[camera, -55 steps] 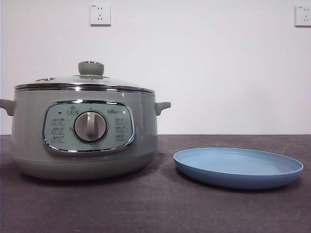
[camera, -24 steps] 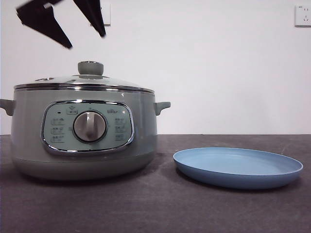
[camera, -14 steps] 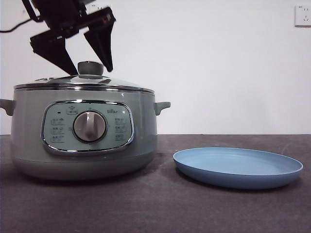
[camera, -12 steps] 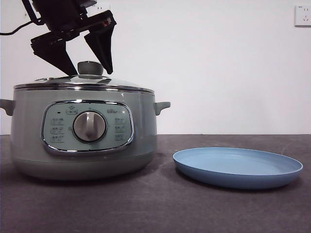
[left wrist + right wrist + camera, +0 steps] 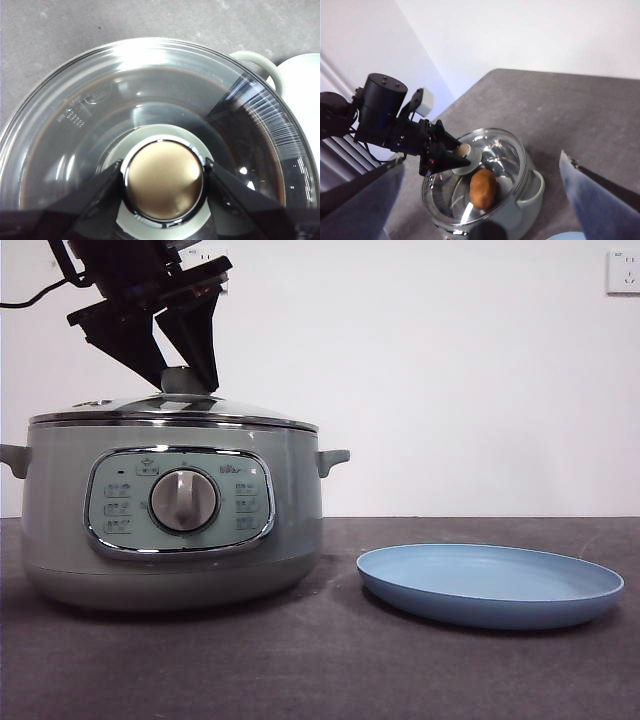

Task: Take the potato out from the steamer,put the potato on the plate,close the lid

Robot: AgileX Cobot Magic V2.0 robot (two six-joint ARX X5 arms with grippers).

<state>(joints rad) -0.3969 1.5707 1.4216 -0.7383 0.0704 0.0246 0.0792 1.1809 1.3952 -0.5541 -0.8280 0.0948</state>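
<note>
Dark grey, matte counter (image 5: 330, 670) is backed by a plain white wall. The round sage-green steamer (image 5: 170, 530) with its chrome-framed panel is seen beside the shallow blue plate (image 5: 490, 585), the two standing apart. The domed glass lid (image 5: 150, 100) is seated on the chrome rim. Its chrome-capped knob (image 5: 163, 180) is clamped between the closed fingers of the left gripper (image 5: 163, 182). The smooth oval potato (image 5: 483, 188) is seen through the glass, inside the steamer. The right gripper (image 5: 480, 220) is held high above, its fingers spread wide.
</note>
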